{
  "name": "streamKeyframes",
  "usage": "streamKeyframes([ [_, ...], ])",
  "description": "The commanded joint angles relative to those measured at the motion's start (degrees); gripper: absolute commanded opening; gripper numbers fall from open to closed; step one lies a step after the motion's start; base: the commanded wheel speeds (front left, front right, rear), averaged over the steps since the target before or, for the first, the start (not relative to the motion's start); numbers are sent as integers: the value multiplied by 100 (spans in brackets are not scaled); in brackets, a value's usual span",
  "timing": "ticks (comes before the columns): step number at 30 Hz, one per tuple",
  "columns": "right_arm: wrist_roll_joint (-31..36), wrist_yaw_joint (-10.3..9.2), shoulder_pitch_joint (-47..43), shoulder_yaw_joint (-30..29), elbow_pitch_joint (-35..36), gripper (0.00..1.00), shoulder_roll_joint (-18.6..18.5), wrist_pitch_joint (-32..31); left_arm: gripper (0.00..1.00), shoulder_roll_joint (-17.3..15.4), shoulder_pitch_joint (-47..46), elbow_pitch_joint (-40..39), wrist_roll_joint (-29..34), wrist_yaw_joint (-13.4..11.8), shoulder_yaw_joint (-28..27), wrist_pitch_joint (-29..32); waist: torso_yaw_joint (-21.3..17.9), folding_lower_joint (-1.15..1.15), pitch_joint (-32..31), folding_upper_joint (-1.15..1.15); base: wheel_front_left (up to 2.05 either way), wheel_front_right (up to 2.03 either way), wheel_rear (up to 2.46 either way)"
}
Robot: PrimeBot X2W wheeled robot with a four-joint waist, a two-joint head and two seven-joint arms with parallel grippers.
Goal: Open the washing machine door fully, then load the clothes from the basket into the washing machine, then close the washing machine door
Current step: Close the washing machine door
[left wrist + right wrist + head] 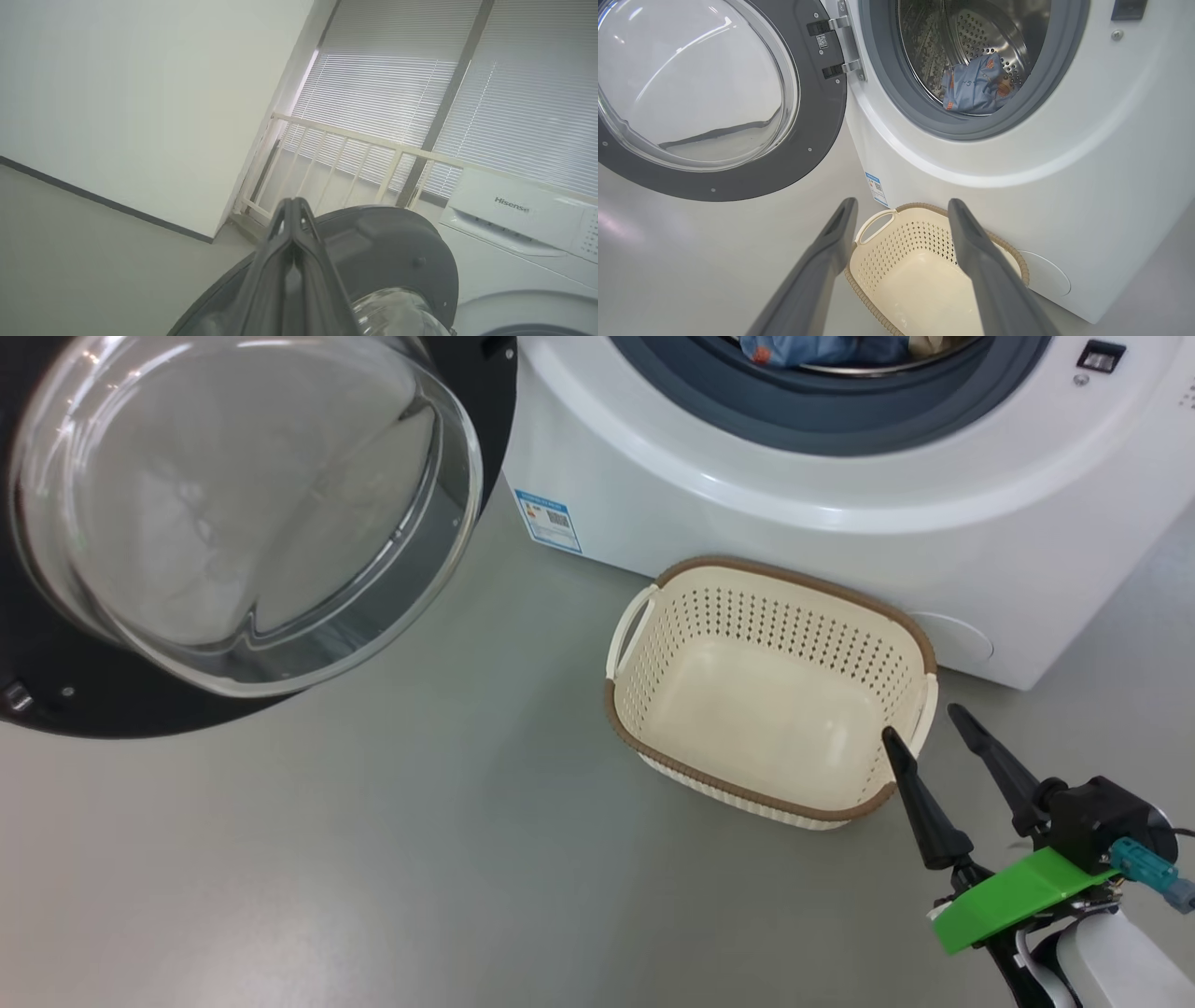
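Presently the washing machine door (pixel 238 513) stands wide open, swung to the left of the washing machine (pixel 840 495) on its hinge (pixel 840 46); the clear glass bowl faces the head camera and the glossy black rim surrounds it. Inside the steel drum (pixel 971 32), behind the grey seal (pixel 840 425), lie the clothes (pixel 976 86): a bundle of light blue fabric with orange prints, resting low at the drum's front. On the grey floor (pixel 373 849) directly before the machine sits the basket (pixel 794 581), upright, its cream inner floor fully visible; its far rim lies just beside the machine's front panel, between the blue label sticker (pixel 548 520) and the round lower cap (pixel 952 639). The right gripper (pixel 920 721) hovers at the near right corner of the basket; its two dark fingers are spread wide apart and grasp nothing; in the right wrist view the fingers frame the basket from above. The left gripper (pixel 292 205) appears in the left wrist view with both fingers pressed fully together and nothing between them; it points over the dark outer face of the door, toward a wall, a cream railing (pixel 364 144) and window blinds (pixel 402 93); whether it touches the door cannot be told.
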State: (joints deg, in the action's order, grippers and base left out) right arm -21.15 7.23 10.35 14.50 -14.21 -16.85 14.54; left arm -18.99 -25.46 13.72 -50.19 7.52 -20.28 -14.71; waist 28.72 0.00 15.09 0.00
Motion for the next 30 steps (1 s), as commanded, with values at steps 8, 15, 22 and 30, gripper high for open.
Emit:
streamKeyframes([
  [8, 43, 25, 265, 151, 141, 100, -214, 46, 0, -1438, -1016, 1496, -2132, -3, -95, 912, -108, 0, 390, 0, 0, 0, 0],
  [15, 61, 25, 334, 188, 149, 100, -323, 46, 0, -1959, -1556, 2609, -2746, -3, 212, 1836, -94, 0, 546, 0, 0, 0, 0],
  [22, 77, 25, 329, 263, 180, 100, -411, 46, 0, -2174, -2026, 3241, -2932, -3, 486, 2263, -68, 0, 647, 0, 0, 0, 0],
  [30, 87, 25, 403, 331, 235, 100, -494, 46, 0, -2186, -2251, 3618, -3041, -3, 676, 2429, -112, 0, 796, 0, 0, 0, 0],
])
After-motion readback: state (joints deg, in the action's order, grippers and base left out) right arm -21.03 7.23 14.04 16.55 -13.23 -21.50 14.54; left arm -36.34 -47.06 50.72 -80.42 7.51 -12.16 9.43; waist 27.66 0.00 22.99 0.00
